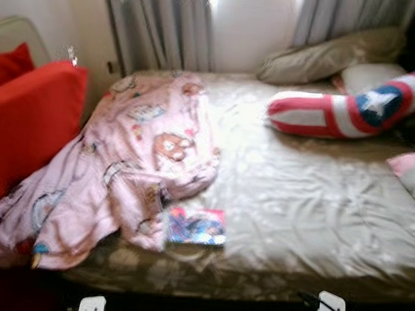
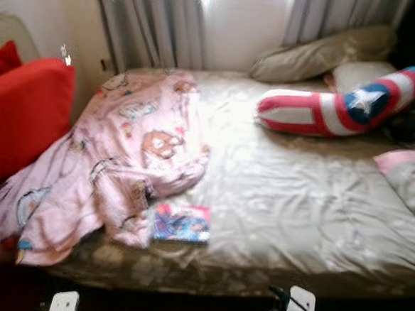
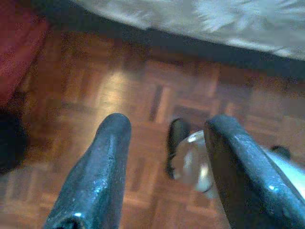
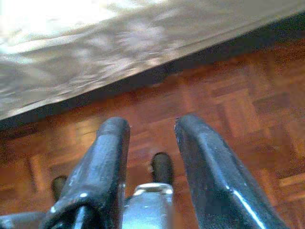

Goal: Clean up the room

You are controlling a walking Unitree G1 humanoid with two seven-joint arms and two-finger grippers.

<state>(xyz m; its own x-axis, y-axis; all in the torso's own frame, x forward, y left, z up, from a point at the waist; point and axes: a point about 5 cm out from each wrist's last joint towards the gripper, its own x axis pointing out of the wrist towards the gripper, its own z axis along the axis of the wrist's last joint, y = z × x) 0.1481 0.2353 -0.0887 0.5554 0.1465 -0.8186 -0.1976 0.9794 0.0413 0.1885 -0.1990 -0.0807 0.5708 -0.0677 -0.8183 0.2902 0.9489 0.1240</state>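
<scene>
Both hands are hanging low at my sides, which is why the wrist cameras look down at the parquet floor [image 3: 143,95] and the bed's lower edge rather than at anything on top of it. My left hand [image 3: 164,157] has its two black fingers spread with nothing between them, and my right hand [image 4: 152,152] is likewise parted and empty; in the head view only their white wrist housings poke up at the bottom edge. Everything I judge needs tidying lies ahead of and above the hands, on the bed [image 1: 297,204]. Forward of the left hand, a pink cartoon-print blanket [image 1: 128,164] is crumpled across that side and spills over the edge toward the red sofa [image 1: 25,121] beyond it, so it looks dumped rather than laid out. Just beside the blanket's hem, roughly between the two hands and ahead of them near the bed's front edge, sits a small colourful book [image 1: 197,226], flat on the sheet. Far forward of the right hand, a star-and-stripe shield-pattern pillow [image 1: 353,112] leans against the plain pillows [image 1: 328,57] under the window. I'd judge the book the easiest first pick, since it lies flat, separate and closest.
</scene>
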